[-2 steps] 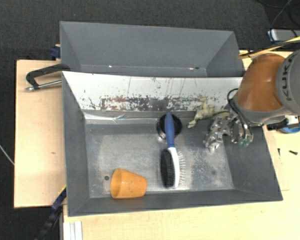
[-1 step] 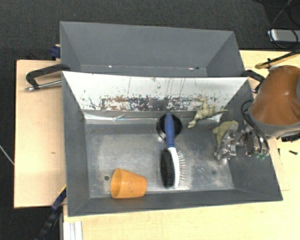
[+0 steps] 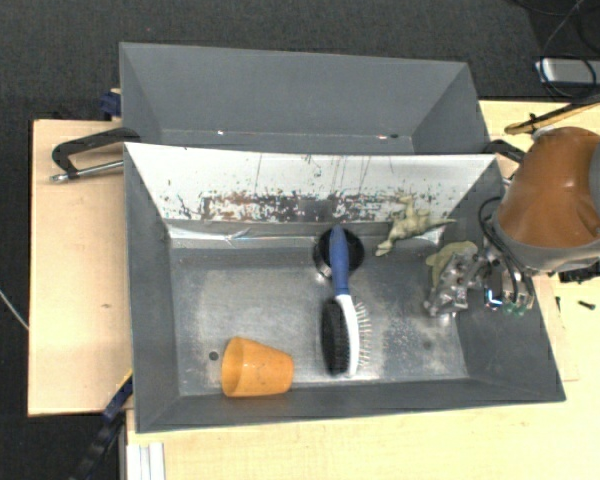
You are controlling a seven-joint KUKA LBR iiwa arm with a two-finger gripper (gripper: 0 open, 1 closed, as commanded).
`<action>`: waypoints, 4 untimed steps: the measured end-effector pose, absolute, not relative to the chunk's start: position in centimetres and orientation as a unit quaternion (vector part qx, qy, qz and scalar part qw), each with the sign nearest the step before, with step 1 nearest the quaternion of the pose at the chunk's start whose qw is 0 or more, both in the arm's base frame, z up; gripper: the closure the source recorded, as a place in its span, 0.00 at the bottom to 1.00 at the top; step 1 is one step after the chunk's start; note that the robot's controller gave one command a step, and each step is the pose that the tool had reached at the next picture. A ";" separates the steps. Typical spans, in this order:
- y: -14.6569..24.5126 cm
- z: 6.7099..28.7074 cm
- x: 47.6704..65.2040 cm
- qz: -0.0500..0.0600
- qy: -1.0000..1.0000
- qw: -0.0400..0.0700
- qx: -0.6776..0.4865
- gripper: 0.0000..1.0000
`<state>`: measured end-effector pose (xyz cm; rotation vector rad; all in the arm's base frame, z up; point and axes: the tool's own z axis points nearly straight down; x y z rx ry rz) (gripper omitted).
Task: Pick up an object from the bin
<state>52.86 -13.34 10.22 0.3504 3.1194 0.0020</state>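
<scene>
Orange plastic cup [image 3: 256, 367] lay on its side by the bin's [image 3: 150, 298] front wall, left of centre, with bare floor around it. To its right a blue-handled brush [image 3: 340, 313] ran front to back mid-floor. Further right the claw [image 3: 448, 296] sat low near the right wall, well apart from the brush; whether it was apart or together could not be told. Nearest it, a crumpled beige scrap [image 3: 405, 228] lay against the back wall.

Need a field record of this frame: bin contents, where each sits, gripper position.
container: grey bin
item 1: orange cup, on its side, front left of the floor
item 2: brush, blue handle, mid-floor, bristle head toward the front
item 3: pale scrap, crumpled, at the back wall, right
gripper: low at the floor's right side, apart from cup and brush
holding: cannot tell
</scene>
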 end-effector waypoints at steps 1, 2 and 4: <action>-13.3 10.2 52.8 0.000 0.994 0.001 0.112 0.00; -6.9 7.3 56.6 0.000 0.999 0.005 0.044 0.00; 6.3 10.7 58.9 0.001 1.000 0.002 -0.024 0.00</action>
